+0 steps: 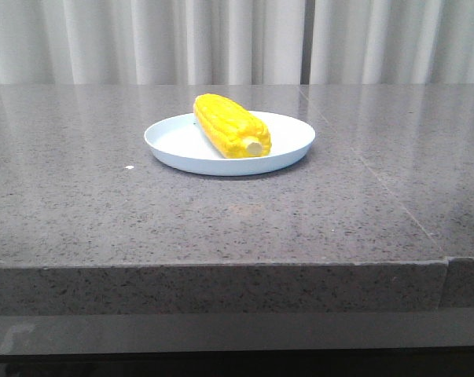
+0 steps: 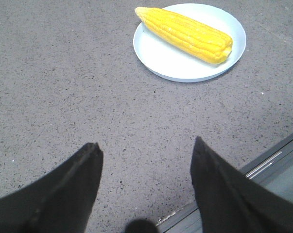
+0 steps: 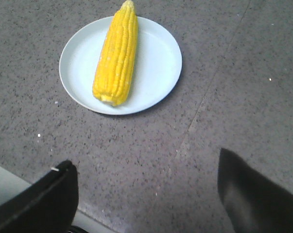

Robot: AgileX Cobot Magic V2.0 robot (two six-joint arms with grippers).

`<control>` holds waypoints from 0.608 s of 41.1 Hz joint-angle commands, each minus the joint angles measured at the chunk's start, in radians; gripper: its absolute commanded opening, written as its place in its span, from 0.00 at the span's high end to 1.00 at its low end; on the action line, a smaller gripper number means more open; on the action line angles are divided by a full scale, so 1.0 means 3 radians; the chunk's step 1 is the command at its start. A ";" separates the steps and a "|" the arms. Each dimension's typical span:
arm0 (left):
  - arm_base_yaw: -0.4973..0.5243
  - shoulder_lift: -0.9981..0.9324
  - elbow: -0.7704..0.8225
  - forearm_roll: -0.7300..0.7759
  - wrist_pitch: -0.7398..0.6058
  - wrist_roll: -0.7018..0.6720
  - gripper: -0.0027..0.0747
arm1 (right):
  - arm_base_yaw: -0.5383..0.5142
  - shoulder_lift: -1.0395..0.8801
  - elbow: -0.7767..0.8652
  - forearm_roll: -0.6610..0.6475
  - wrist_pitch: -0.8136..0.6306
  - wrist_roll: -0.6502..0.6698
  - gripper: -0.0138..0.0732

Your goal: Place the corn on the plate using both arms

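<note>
The yellow corn [image 1: 230, 126] lies on the pale blue-white plate [image 1: 288, 141] at the middle of the grey stone table, its pale stub end toward me. The corn [image 2: 185, 33] and the plate [image 2: 161, 58] also show in the left wrist view, and the corn [image 3: 117, 56] and the plate [image 3: 158, 68] in the right wrist view. My left gripper [image 2: 146, 145] is part open and empty, over the table's near edge, well back from the plate. My right gripper [image 3: 146, 158] is open and empty, also back near the front edge. Neither arm shows in the front view.
The grey speckled table [image 1: 103, 196] has a seam [image 1: 378, 177] running back on its right side. Its front edge [image 1: 221, 263] drops off near me. White curtains [image 1: 221, 39] hang behind the table.
</note>
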 commanded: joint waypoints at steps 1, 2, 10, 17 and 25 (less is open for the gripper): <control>-0.0022 -0.0007 -0.0082 0.0018 -0.0231 -0.0039 0.45 | -0.0009 -0.0348 0.0140 -0.0073 -0.0175 -0.0043 0.14; -0.0022 -0.0007 -0.0082 0.0018 -0.0231 -0.0039 0.45 | -0.0009 -0.0405 0.0214 -0.0073 -0.0175 -0.0043 0.14; -0.0022 -0.0007 -0.0082 0.0018 -0.0231 -0.0039 0.58 | -0.0009 -0.0973 0.0612 -0.0073 -0.0165 -0.0043 0.41; -0.0022 -0.0007 -0.0082 0.0018 -0.0231 -0.0039 0.83 | -0.0009 -0.1276 0.0714 -0.0073 -0.0096 -0.0043 0.79; -0.0022 -0.0007 -0.0082 0.0018 -0.0231 -0.0039 0.99 | -0.0009 -0.1346 0.0714 -0.0076 -0.0014 -0.0043 0.92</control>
